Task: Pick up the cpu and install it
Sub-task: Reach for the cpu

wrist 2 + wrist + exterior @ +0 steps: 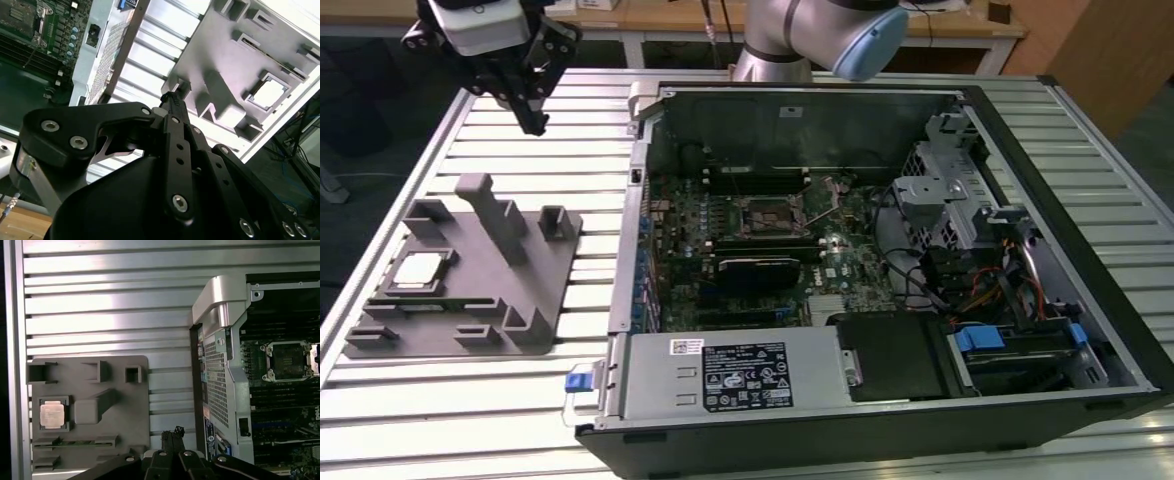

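Observation:
The cpu [420, 272], a small square chip with a shiny silver top, lies in a recess of the grey holder block [520, 270] on the exterior view's left. It also shows in the first wrist view [52, 415] and in the second wrist view [270, 93]. My gripper [531, 122] hangs high above the slatted table behind the block, well clear of the cpu. Its black fingers [172, 432] are shut with nothing between them, as the second wrist view [172, 97] confirms. The empty socket [771, 212] sits on the motherboard inside the open computer case.
The open computer case [635, 330] lies on the slatted metal table [587, 140], to the right of the holder block. The block has upright posts [487, 205] standing near the cpu. Drive bays and cables [987, 270] crowd the case's right side.

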You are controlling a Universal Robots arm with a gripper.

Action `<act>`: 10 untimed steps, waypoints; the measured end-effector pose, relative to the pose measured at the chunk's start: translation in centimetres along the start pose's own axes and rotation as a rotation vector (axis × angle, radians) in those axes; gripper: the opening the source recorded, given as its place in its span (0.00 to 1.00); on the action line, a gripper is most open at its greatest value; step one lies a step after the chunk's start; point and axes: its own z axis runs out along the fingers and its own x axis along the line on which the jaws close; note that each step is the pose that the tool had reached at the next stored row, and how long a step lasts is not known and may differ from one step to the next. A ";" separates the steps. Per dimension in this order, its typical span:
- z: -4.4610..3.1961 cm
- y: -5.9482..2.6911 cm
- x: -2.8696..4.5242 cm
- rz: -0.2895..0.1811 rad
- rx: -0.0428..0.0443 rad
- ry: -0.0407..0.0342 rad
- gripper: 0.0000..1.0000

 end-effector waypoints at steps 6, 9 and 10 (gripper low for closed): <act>-0.01 -0.08 0.56 0.000 -0.0001 -0.0002 0.11; -0.02 -0.12 0.70 0.000 0.0000 -0.0001 0.11; -0.03 -0.13 0.75 0.000 0.0000 -0.0001 0.11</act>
